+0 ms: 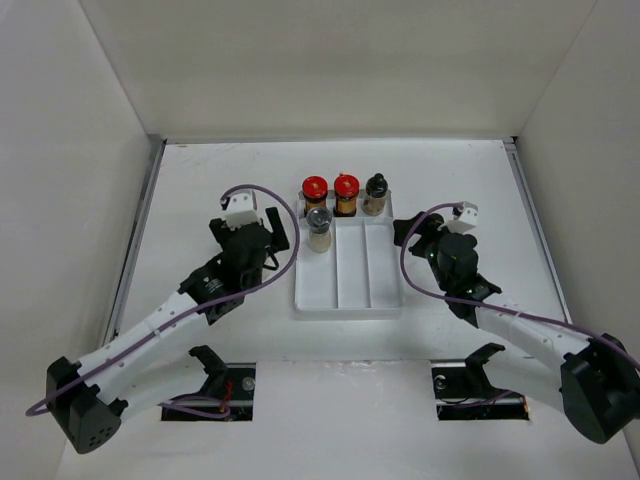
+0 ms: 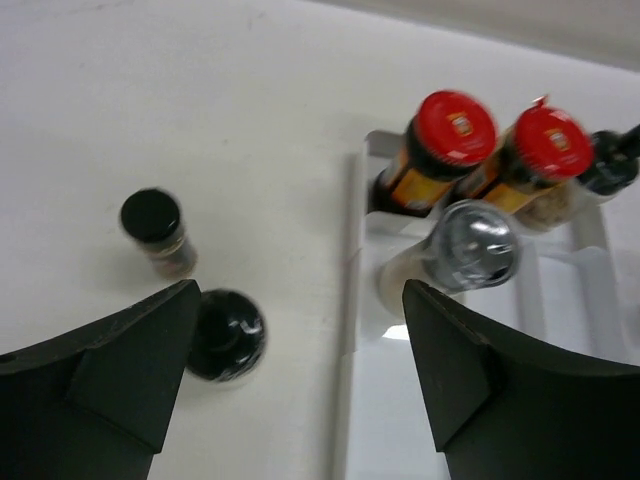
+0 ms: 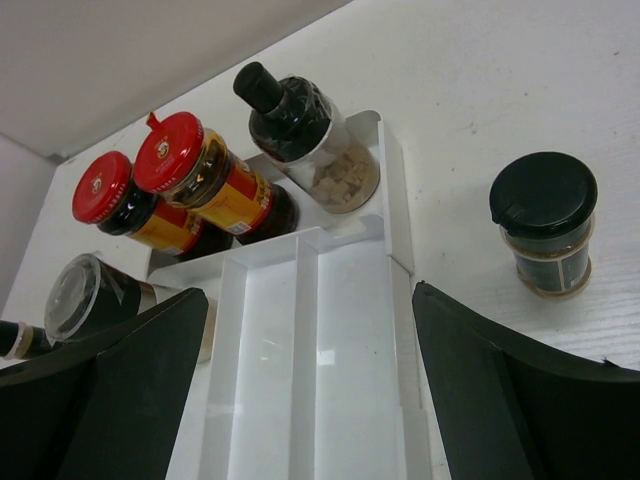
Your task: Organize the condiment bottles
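Two red-capped amber jars and a dark black-capped bottle stand along the back of the white tray. The silver-topped shaker stands in the tray's left compartment. My left gripper is open and empty, just left of the tray. In its wrist view, two black-capped jars stand on the table; the nearer one is beside the left finger. My right gripper is open and empty over the tray's right edge. Another black-capped jar stands right of the tray.
The tray's middle and right long compartments hold nothing. White walls enclose the table on the left, back and right. In the top view the arms hide the loose jars on the table.
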`<state>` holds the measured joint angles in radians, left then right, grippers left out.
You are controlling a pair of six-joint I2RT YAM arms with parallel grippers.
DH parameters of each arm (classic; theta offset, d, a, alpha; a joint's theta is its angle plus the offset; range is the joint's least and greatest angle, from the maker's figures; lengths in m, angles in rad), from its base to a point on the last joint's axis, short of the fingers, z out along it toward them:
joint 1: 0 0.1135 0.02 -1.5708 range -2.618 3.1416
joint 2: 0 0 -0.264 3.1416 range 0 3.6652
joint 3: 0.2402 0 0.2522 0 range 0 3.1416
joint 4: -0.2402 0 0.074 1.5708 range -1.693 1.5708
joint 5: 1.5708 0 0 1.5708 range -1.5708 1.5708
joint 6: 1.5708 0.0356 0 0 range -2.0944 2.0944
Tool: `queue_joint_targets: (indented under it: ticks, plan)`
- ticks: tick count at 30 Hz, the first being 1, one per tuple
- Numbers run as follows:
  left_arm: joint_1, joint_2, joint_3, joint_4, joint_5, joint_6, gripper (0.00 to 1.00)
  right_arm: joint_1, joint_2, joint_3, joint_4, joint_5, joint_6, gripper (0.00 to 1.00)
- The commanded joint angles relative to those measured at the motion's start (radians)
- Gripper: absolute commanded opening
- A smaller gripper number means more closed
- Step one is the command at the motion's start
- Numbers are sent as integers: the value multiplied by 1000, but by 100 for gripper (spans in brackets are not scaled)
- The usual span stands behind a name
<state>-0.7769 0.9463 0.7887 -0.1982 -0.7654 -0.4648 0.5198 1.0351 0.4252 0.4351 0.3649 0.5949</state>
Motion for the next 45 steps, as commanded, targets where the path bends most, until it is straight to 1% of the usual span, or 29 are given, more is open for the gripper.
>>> queue_joint_targets:
  ticks: [1,4,7,9,14,18,23,26,27,29,31,34,38,41,43,45]
  plan:
    - [28,-44,-45,-211,-17,-95,81,12,6,7,62,-12,-1,91]
    - [37,-63,-86,-234,-14,-118,79,12,8,9,62,-14,-3,91]
    - [63,-24,-103,-210,8,-129,74,12,13,9,62,-11,-3,91]
    - [83,20,-109,-179,34,-123,74,12,22,12,60,-14,-1,91]
    - [133,68,-146,-67,44,-110,73,12,16,12,62,-14,-7,91]
    - [175,129,-152,22,95,-80,71,12,23,15,57,-15,-7,91]
    - [193,190,-154,71,117,-75,70,12,26,14,62,-15,-7,91]
    - [198,197,-158,88,126,-74,70,12,31,18,59,-15,-7,91]
    - [198,197,-163,94,126,-74,66,12,29,18,60,-15,-7,91]
    - [198,190,-163,86,126,-74,56,12,29,17,62,-15,-9,91]
    - [195,171,-160,66,124,-71,48,12,34,15,62,-15,-6,91]
    - [183,111,-155,42,104,-64,43,12,22,15,60,-15,-9,91]
    - [155,39,-77,-19,87,-35,41,12,22,10,62,-15,-3,91]
    - [100,16,-19,-41,74,-23,41,12,22,15,60,-15,-9,91]
    - [51,26,9,-34,75,-34,41,12,17,12,62,-12,-9,91]
    - [-3,74,49,-33,81,-41,41,12,20,9,62,-15,-1,91]
